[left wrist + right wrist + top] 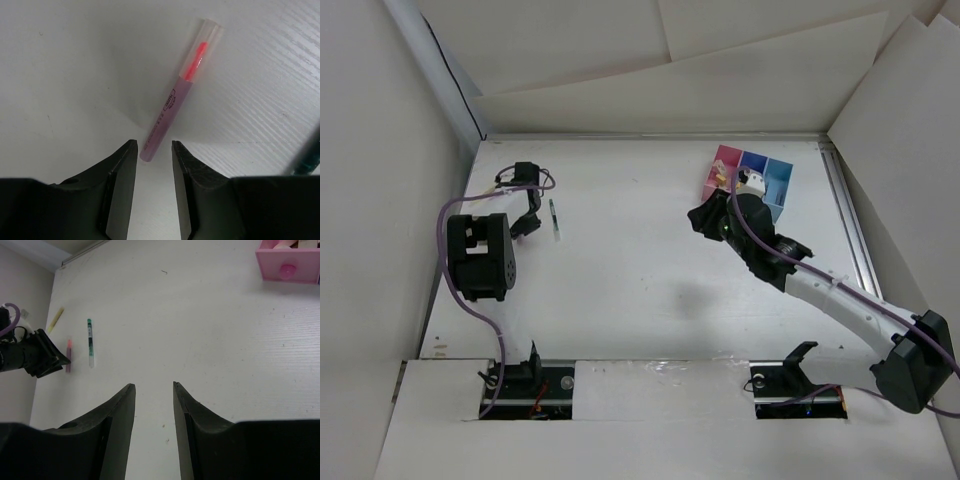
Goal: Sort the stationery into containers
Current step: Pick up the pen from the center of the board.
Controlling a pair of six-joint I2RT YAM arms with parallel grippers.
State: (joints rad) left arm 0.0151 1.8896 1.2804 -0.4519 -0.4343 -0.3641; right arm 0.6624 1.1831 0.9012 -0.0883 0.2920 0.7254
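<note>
Pinkish pen (175, 92), end between left pincer (154, 146) tips, jaws slightly apart

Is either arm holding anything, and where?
Nothing is held. The left gripper straddles the lower end of the translucent pinkish pen, not clamped; the right gripper is empty.

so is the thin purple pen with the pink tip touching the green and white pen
Apart. The right wrist view shows bare table between the purple pen and the green and white pen.
</note>
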